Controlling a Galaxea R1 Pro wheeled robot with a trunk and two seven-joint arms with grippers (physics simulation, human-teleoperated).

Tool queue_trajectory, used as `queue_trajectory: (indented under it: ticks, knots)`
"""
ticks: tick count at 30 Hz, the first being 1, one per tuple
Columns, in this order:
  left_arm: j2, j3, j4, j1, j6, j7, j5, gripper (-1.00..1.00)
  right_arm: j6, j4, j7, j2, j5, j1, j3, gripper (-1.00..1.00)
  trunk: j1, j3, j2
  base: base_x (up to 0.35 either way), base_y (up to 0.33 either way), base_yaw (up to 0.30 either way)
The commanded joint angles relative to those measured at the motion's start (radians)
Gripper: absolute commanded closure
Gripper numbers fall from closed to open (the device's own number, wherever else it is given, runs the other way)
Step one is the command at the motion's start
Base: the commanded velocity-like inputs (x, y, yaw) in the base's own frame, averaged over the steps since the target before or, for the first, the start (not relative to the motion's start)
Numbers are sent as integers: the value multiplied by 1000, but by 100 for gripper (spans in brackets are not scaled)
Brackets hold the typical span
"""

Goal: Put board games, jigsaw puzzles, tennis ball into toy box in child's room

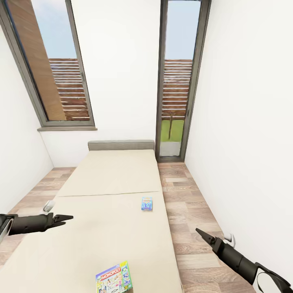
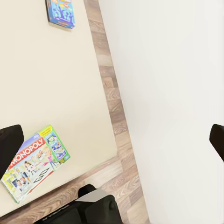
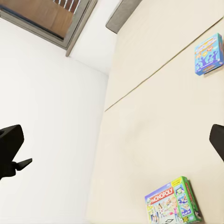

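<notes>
Two board games lie flat on the beige bed point(image 1: 106, 179). A Monopoly box point(image 1: 114, 278) sits near the bed's close end, and a smaller blue box point(image 1: 147, 203) lies further up by the right edge. My left gripper point(image 1: 65, 219) hovers open over the bed's left side, nothing between its fingers. My right gripper point(image 1: 201, 235) hangs open over the floor to the right of the bed, also empty. In the left wrist view I see the Monopoly box point(image 2: 35, 161) and the blue box point(image 2: 60, 11). The right wrist view holds the Monopoly box point(image 3: 172, 200) and the blue box point(image 3: 208, 53) too.
The bed has a grey headboard point(image 1: 121, 145) against the far wall. Narrow strips of wood floor point(image 1: 191, 228) run along both sides. White walls stand close on left and right. A window point(image 1: 57, 65) and a tall glass door point(image 1: 177, 81) are at the back.
</notes>
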Motion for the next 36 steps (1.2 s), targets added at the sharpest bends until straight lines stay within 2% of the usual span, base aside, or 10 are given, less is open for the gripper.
queue_trajectory:
  ticks: [1,7,15,16,19,20,27,28,35,36]
  knots:
    - [-7,0,0,-1,11,1,1,-100,8,0,0,1,-7,-1,-1,-100,1,-2,-2,0,-2,0]
    - [-62,-1,1,-1,13,69,-2,-100,8,-2,-11,9,-5,-1,-1,-100,1,-2,-2,0,-1,0]
    - [-150,2,1,-1,12,360,1,-100,12,-4,-75,21,20,-1,0,-100,1,-3,-2,0,0,0]
    - [-173,2,1,-1,12,425,3,-100,13,-4,-87,25,24,0,0,-100,1,-4,-2,0,0,0]
    - [-211,3,1,-1,10,507,3,-100,14,-6,-98,29,27,0,0,-100,1,-8,-2,0,0,0]
    - [-238,2,1,-2,10,550,1,-100,15,-8,-102,30,29,0,0,-100,1,-9,-2,0,0,0]
    - [-339,-1,1,-12,-17,701,-3,-100,18,-13,-106,31,31,1,0,-100,1,-20,-2,0,0,0]
    - [-364,-1,1,-14,-24,756,-3,-100,19,-13,-107,30,31,1,-1,-100,1,-21,-2,0,0,0]
    - [-435,-1,1,-41,-8,972,0,-100,23,-14,-107,25,31,1,-2,-100,1,-32,-2,0,0,0]
    - [-453,-1,3,-60,2,1028,1,-100,24,-13,-108,26,31,1,-2,-100,1,-34,-2,0,0,0]
